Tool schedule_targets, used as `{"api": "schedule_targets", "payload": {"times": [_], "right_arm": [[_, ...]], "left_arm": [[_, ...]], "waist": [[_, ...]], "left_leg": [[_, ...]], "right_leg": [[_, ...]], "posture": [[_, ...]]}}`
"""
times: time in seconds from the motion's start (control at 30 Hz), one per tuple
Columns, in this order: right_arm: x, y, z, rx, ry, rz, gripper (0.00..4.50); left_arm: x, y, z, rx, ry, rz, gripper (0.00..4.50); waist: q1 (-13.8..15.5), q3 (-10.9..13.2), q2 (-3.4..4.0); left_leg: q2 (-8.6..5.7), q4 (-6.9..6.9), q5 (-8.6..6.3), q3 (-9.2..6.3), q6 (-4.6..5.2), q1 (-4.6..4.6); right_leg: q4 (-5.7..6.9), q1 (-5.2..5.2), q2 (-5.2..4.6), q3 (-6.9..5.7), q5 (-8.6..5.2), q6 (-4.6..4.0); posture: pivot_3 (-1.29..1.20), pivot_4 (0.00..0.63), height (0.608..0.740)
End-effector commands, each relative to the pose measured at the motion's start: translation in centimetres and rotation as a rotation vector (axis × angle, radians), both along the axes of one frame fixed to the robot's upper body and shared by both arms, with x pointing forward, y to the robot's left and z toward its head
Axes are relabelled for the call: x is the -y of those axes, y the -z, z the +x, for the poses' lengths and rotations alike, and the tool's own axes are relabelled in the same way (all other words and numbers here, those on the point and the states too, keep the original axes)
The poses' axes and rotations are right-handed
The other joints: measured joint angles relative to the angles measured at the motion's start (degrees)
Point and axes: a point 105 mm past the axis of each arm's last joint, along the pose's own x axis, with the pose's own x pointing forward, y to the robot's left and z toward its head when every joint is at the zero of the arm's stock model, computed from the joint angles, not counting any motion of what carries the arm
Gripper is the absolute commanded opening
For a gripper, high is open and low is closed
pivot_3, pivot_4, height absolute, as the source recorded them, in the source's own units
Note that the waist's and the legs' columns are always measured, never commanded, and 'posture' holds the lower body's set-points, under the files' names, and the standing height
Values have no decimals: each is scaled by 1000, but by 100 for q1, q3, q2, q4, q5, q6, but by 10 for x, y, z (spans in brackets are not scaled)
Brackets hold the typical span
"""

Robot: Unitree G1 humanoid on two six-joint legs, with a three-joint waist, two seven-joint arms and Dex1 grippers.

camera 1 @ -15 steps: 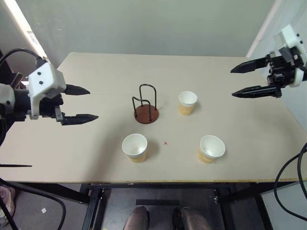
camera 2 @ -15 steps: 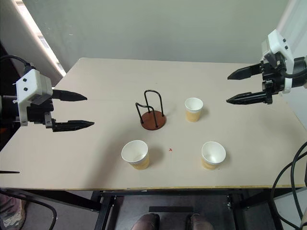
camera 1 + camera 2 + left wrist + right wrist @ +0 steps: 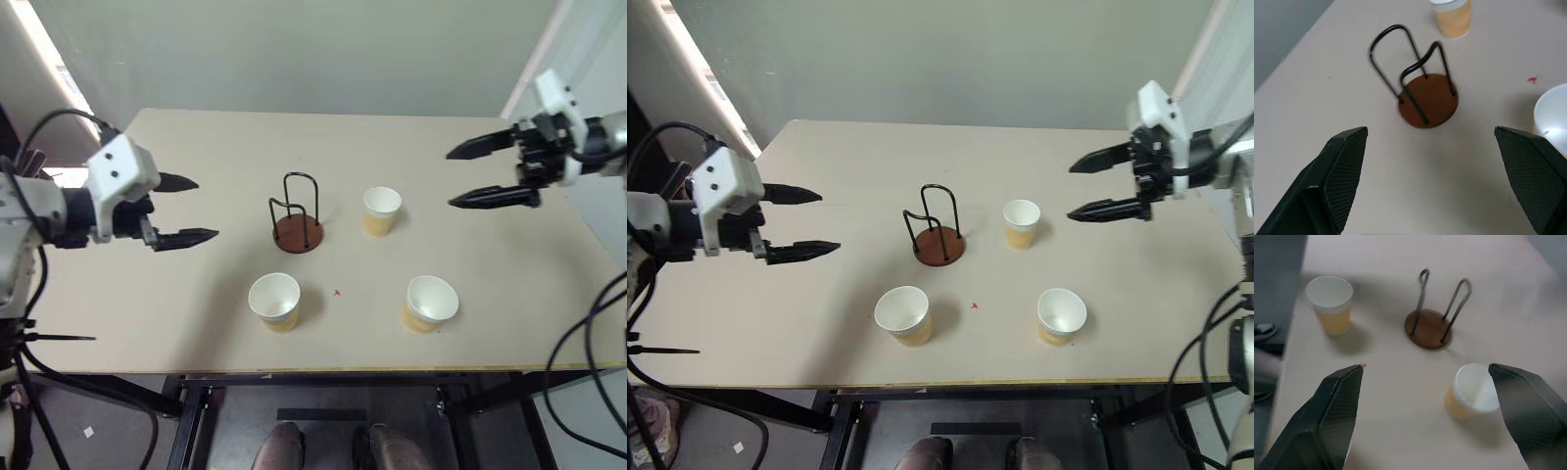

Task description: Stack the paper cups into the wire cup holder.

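**Both arms drift inward, nothing gripped yet**

Pale tabletop (image 3: pixel 216 323), three cups standing loose. Both jaw pairs stand wide apart and empty; since half a second ago the left gripper (image 3: pixel 186 209) and right gripper (image 3: pixel 477 173) have edged inward — an approach, I'd judge. Between them sits the wire cup holder (image 3: pixel 297 215), bare; the far cup (image 3: pixel 382 210) lies nearest the right jaws — the near-left cup (image 3: pixel 274 300) and near-right cup (image 3: pixel 430 303) stand farther off.
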Motion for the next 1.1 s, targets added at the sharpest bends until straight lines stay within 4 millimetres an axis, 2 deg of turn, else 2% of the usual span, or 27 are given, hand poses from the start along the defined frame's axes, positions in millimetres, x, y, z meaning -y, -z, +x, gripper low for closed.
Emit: {"api": "schedule_targets", "payload": {"times": [0.03, 0.13, 0.2, 0.27, 0.33, 0.43, 0.5, 0.57, 0.67, 0.73, 0.9, 1.0, 1.1], "right_arm": [[-27, -10, 6, 81, 19, 68, 4291], [-48, 0, 8, 67, 14, 83, 4291], [-51, 6, 4, 55, -7, 69, 4291], [-46, 4, -1, 35, -32, 75, 4291], [-41, -3, -5, 27, -43, 99, 4291], [-36, -7, -7, 31, -27, 100, 4291], [-33, -7, -9, 32, -21, 90, 4291], [-32, -6, -11, 33, -15, 82, 4291], [-31, -7, -15, 34, -9, 82, 4291], [-30, -6, -18, 34, -1, 78, 4291], [-25, -3, -22, 28, 23, 58, 4291], [-20, -2, -21, 34, 58, 54, 4291], [-19, -1, -21, 36, 66, 52, 4291]], "left_arm": [[0, -2, -9, -6, 4, 19, 4456], [-7, -5, -3, 39, -54, 16, 4456], [-6, -8, 8, 101, -89, -12, 4456], [-1, -4, 28, 150, -142, -74, 4456], [9, 14, 41, 127, -163, -68, 4456], [26, 37, 50, 56, -145, -57, 4456], [36, 47, 65, 35, -168, -82, 4456], [38, 52, 81, 35, -218, -72, 4456], [37, 52, 105, 62, -316, -85, 4456], [44, 47, 116, 71, -329, -140, 4456], [63, 45, 129, 60, -293, -198, 4456], [75, 45, 132, 46, -262, -237, 3843], [77, 46, 131, 45, -244, -224, 2835]], "waist": [[-38, 0, 0], [-36, 0, 0], [11, 0, 0], [103, 0, 1], [157, -1, 2], [157, -1, 1], [164, -2, -1], [175, -3, -3], [169, -3, -3], [156, -3, -3], [169, -2, -3], [181, -2, -3], [189, -2, -3]], "left_leg": [[0, -2, -1, 0, 0, 0], [16, -3, -10, -3, -9, -2], [27, -2, -16, -7, -19, -3], [25, 0, -15, -16, -20, -9], [18, 9, -15, -18, -20, -13], [12, 18, -15, -13, -19, -13], [12, 19, -15, -12, -20, -13], [12, 19, -9, -16, -25, -11], [15, 14, -4, -11, -25, -2], [16, 13, -4, -8, -25, 9], [14, 19, -4, -1, -20, 12], [12, 29, -3, 2, -20, 9], [11, 42, -4, 3, -18, 9]], "right_leg": [[-1, -1, 2, 0, 0, 0], [-6, -2, 22, 0, -1, -2], [-8, -3, 34, -1, -4, -7], [-9, -2, 34, -3, -7, -12], [-9, 1, 30, -2, -7, -12], [-12, 6, 26, 2, -5, -9], [-14, 7, 26, 2, -2, -3], [-9, 10, 28, 0, 1, 1], [-7, 16, 30, 1, 6, 5], [-10, 27, 31, 1, 7, 7], [-24, 42, 32, 2, 10, 18], [-25, 45, 33, 4, 9, 31], [-25, 51, 35, 6, 9, 40]], "posture": [[0, 150, 740], [0, 150, 740], [0, 150, 740], [0, 150, 740], [0, 150, 740], [0, 150, 740], [0, 150, 740], [0, 150, 740], [0, 150, 740], [0, 150, 740], [0, 150, 740], [0, 150, 740], [0, 150, 740]]}}
